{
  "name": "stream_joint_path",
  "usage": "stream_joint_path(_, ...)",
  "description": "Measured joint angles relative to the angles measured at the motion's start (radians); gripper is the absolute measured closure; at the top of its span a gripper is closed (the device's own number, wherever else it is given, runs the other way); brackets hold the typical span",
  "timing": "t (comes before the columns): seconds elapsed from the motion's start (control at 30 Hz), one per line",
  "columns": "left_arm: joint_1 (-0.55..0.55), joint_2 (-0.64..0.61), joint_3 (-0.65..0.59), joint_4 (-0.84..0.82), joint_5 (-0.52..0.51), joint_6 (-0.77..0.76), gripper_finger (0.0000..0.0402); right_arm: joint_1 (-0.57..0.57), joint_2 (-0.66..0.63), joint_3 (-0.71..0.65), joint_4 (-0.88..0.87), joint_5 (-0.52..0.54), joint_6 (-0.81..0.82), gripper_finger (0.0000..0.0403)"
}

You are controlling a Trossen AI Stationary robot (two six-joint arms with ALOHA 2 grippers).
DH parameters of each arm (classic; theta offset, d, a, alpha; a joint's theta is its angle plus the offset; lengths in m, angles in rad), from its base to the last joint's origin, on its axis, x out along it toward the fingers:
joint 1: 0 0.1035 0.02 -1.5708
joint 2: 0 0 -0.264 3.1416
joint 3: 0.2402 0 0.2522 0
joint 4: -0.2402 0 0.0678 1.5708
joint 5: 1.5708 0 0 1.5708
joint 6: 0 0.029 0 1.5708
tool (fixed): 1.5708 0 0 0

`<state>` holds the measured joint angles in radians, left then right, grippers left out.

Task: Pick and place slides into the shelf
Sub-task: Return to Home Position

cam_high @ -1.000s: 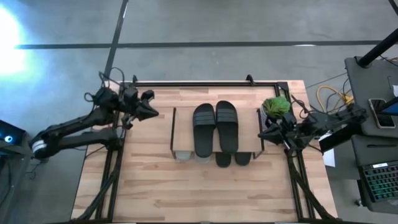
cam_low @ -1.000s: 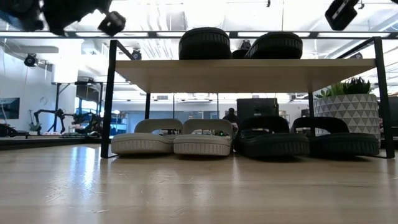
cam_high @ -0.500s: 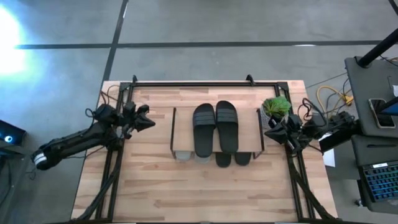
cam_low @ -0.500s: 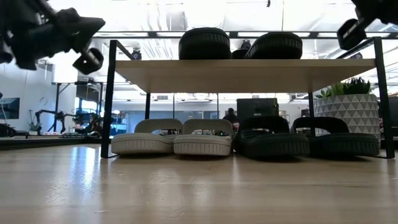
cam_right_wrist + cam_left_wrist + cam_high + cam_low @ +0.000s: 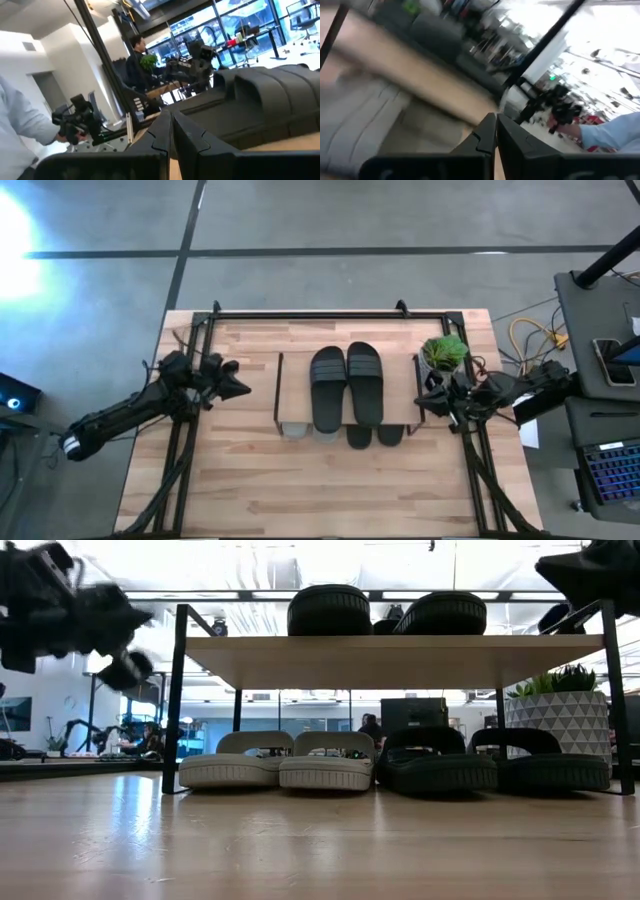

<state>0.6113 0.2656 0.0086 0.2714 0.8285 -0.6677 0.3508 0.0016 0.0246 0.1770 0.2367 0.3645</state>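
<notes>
The shelf stands mid-table on thin black legs, with its light-wood board above the table. Two black slides lie side by side on the board. Under it, two light grey slides and two black slides rest on the table, their ends peeking out at the near side. My left gripper hovers shut left of the shelf. My right gripper hovers shut by the shelf's right end, level with the top slides.
A potted plant in a white patterned pot stands at the shelf's far right corner, close to my right arm. Black frame bars run along the table's far edge and sides. Bare wood lies toward the near edge. People show in the room behind.
My left arm has drawn back toward the table's left and near side and sunk lower, staying shut. The slides and the shelf have not moved.
</notes>
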Motion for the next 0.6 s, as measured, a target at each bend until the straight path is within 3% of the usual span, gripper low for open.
stream_joint_path(0.2, 0.0, 0.021, 0.0, -0.176, 0.001, 0.02, 0.0402, 0.0, -0.002, -0.013, -0.085, -0.005, 0.058, 0.0392)
stream_joint_path(0.37, 0.0, 0.051, -0.001, -0.176, 0.001, 0.02, 0.0402, 0.0, -0.002, -0.01, -0.114, -0.06, 0.049, 0.0392)
stream_joint_path(0.6, 0.0, 0.071, -0.002, -0.175, 0.001, 0.02, 0.0402, 0.0, -0.002, -0.011, -0.106, -0.057, 0.046, 0.0392)
